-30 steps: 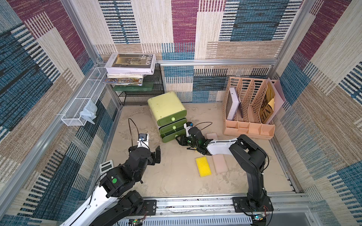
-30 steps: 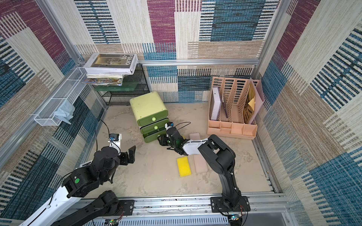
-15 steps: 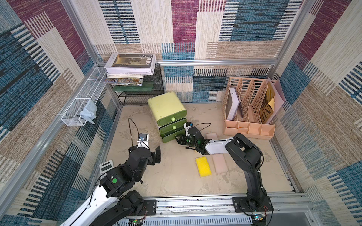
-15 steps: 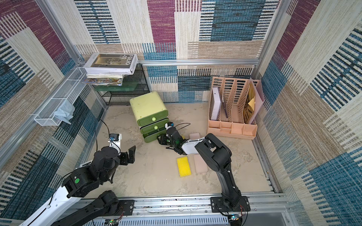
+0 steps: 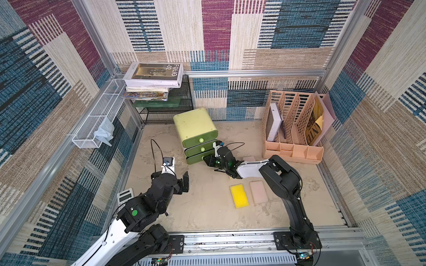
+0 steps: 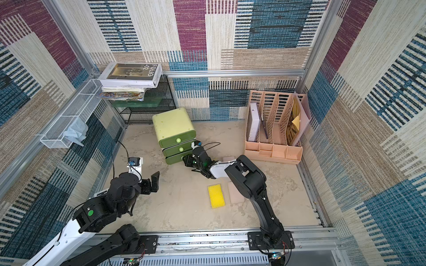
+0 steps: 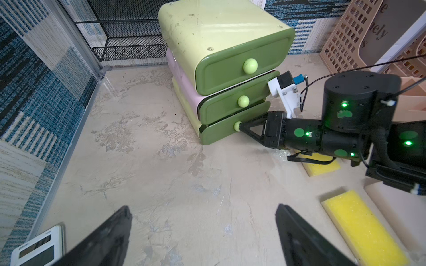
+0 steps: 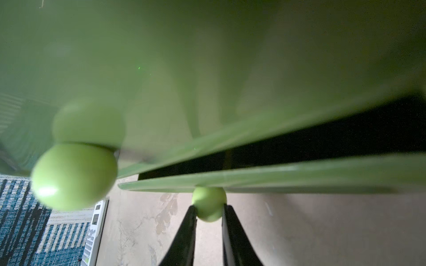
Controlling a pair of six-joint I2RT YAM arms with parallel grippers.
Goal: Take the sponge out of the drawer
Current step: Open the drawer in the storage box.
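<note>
The right arm (image 5: 250,169) has slid closer and its jaws now pinch the knob (image 8: 208,203) of the bottom drawer (image 7: 219,134) to push it shut, since sponges already lie out on the table, while the left jaws wait spread wide.

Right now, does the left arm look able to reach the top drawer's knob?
Probably yes: the open left gripper faces the top knob across bare floor, and the right gripper, shut on the bottom knob, sits lower, off that path.
</note>
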